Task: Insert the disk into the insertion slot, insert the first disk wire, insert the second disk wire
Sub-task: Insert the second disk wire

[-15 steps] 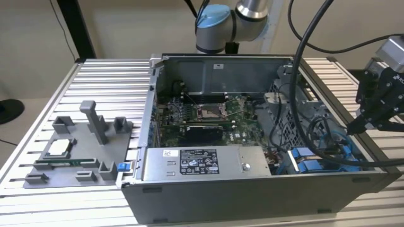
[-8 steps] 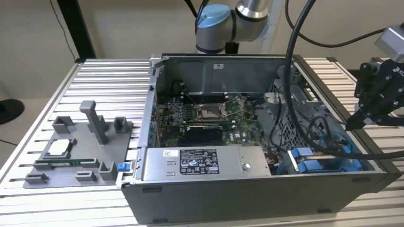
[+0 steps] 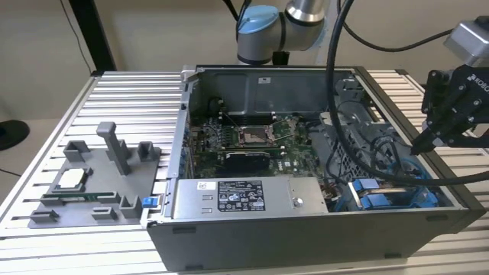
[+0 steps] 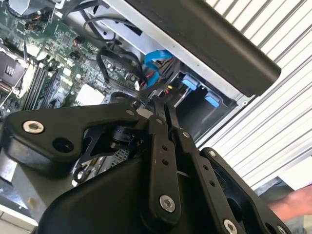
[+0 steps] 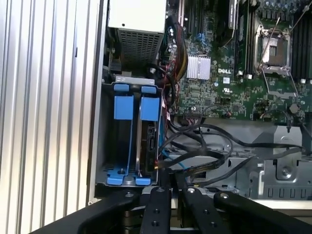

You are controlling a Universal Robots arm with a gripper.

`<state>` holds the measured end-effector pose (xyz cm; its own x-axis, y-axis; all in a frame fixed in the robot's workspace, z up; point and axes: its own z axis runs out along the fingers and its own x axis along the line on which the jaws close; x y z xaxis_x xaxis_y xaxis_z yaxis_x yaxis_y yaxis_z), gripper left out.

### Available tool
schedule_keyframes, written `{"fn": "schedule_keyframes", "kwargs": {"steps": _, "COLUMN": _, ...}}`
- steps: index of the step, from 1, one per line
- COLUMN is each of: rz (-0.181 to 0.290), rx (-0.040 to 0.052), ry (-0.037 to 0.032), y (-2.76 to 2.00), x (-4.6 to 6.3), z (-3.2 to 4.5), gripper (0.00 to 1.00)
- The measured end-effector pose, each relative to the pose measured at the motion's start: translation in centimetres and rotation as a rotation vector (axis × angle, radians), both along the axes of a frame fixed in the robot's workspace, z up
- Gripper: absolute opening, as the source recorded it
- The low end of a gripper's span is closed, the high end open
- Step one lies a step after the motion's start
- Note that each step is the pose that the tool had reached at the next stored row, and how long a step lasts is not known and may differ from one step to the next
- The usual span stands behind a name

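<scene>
The jaws are clenched: in the second wrist view their fingers run side by side with only a thin slit between them. In the first wrist view the tips sit just beside a tangle of black cables at the mouth of the insertion slot. Whether one cable is nipped between them I cannot tell, as the tips themselves hide that spot.

The disk stands edge-on in the insertion slot, in the compartment next to the motherboard. Its dark edge runs below a blue carrier tab. The compartment beside it, against the case wall, shows a second blue tab and a blue strip; what lies under them is hard to make out.

The first wrist view also takes in the processor socket and the meshed end of the power-supply box. In the second wrist view the jaws' own linkage covers much of the board. A blurred shape, perhaps a person's hand, is cut off at the frame edge over the ribbed tabletop.

The exterior view places the jaws at the exterior view's right, above the side wall of the open computer case, pointing down toward the blue tabs low in the frame. A thick black hose crosses in front. At the exterior view's left, a grey fixture stands on the tabletop.
</scene>
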<state>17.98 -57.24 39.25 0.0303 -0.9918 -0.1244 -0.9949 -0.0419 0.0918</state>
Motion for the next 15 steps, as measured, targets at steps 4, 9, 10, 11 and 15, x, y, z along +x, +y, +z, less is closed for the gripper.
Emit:
{"fn": "schedule_keyframes", "kwargs": {"steps": 4, "rz": 0.0, "rx": 0.0001, "ry": 0.0, "y": 0.03, "x": -0.7, "z": 0.6, "gripper": 0.0}}
{"fn": "schedule_keyframes", "kwargs": {"steps": 9, "rz": 0.0, "rx": -0.0001, "ry": 0.0, "y": 0.03, "x": -1.6, "z": 1.38, "gripper": 0.0}}
{"fn": "schedule_keyframes", "kwargs": {"steps": 10, "rz": 0.0, "rx": 0.0, "ry": 0.0, "y": 0.03, "x": -1.8, "z": 1.51, "gripper": 0.0}}
{"fn": "schedule_keyframes", "kwargs": {"steps": 11, "rz": 0.0, "rx": 0.0, "ry": 0.0, "y": 0.04, "x": -2.0, "z": 1.64, "gripper": 0.0}}
{"fn": "schedule_keyframes", "kwargs": {"steps": 15, "rz": 0.0, "rx": 0.0001, "ry": 0.0, "y": 0.04, "x": -2.8, "z": 2.0, "gripper": 0.0}}
